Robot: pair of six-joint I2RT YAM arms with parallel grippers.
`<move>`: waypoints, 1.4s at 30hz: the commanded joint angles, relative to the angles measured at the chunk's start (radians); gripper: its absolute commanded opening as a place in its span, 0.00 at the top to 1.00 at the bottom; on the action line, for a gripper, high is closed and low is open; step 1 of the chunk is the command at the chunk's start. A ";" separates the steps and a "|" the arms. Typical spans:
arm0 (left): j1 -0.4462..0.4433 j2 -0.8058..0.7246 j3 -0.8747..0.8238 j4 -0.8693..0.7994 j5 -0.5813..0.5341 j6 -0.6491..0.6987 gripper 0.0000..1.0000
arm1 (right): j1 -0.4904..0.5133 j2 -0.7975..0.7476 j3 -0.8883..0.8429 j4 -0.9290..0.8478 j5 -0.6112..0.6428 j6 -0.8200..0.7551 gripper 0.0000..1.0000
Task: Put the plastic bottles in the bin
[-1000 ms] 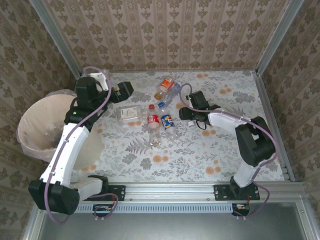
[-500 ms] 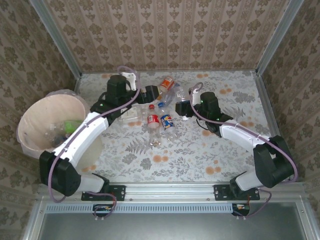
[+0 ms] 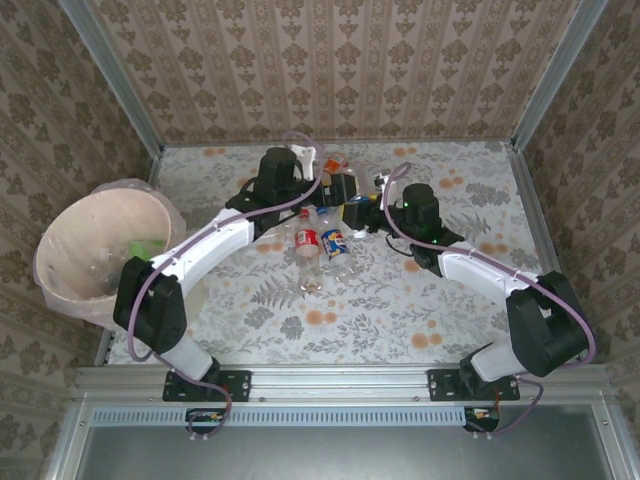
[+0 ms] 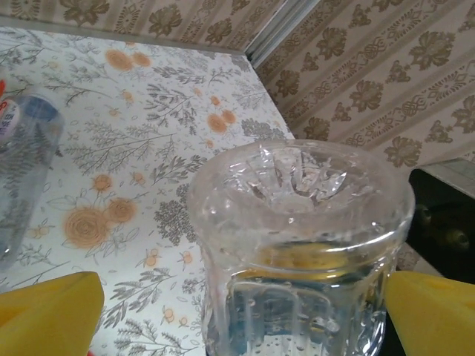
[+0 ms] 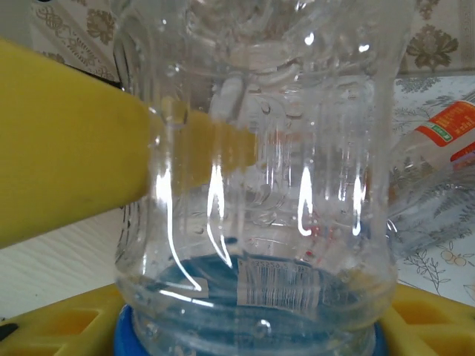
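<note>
Your right hand [image 3: 358, 212] gripping a clear ribbed plastic bottle [image 5: 260, 185], far right of the round pale pink bin [image 3: 85, 235], your left hand [image 3: 342, 188] wide open, a clear bottle base [image 4: 297, 193] between its fingers [image 4: 44, 311].

The left arm [image 3: 205, 243] and right arm [image 3: 480, 265] have white links between bulky black joints. A thin mauve cable [image 3: 297, 136] loops along each. Their finger pads [image 4: 48, 308] are yellow.

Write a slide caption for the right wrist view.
Right end effector clamps a clear bottle; an orange-labelled bottle lies behind.
</note>
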 commanded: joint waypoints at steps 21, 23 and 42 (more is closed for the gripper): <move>-0.016 0.025 0.011 0.144 0.067 0.057 0.00 | 0.021 0.029 0.106 -0.101 -0.110 -0.002 0.44; -0.013 0.032 0.019 0.117 0.067 0.062 0.03 | 0.021 0.028 0.107 -0.090 -0.121 0.002 0.44; 0.013 -0.040 0.023 -0.055 -0.105 0.095 0.41 | 0.021 -0.109 0.036 -0.153 -0.022 -0.149 0.00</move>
